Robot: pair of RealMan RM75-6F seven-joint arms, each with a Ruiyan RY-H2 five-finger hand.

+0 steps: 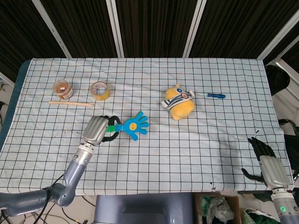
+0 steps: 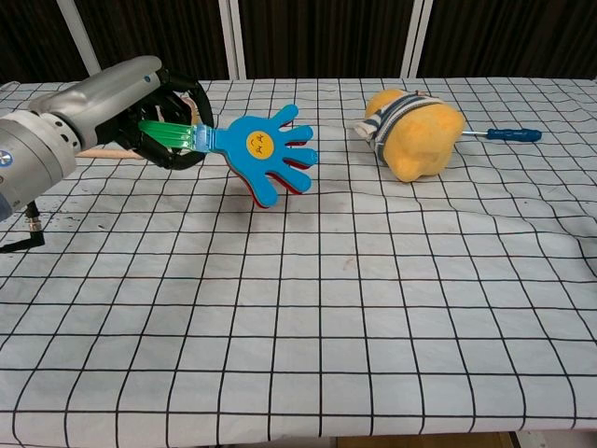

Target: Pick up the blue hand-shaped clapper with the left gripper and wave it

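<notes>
Dark slatted panels stand behind the checked tablecloth (image 1: pixel 187 140) that covers my table. From the head view, my left hand (image 1: pixel 96 130) is wrapped around the green handle of the blue hand-shaped clapper (image 1: pixel 133 125), whose blue palm points away from my wrist toward the yellow plush toy (image 1: pixel 178 105). Beyond the plush, on its far side from the clapper, lies a blue-handled screwdriver (image 1: pixel 212 95). On the clapper's other side, toward the far left corner, sit a tape roll (image 1: pixel 100 90), a small jar (image 1: pixel 62 88) and a wooden stick (image 1: pixel 71 103). My right hand (image 1: pixel 266 163) hangs off the table's edge, well apart from the clapper, fingers spread and holding nothing.

From the chest view, my left hand (image 2: pixel 154 117) has its fingers (image 2: pixel 187 126) clenched over the handle, and the clapper (image 2: pixel 266 154) seems to sit clear of the cloth, tilted, with red leaves showing under the blue one. I judge the pickup done and the waving in hand; next I need quick wrist swings with a firm grip. The plush (image 2: pixel 415 131) is near but not touching, so I should keep the swings short of it.
</notes>
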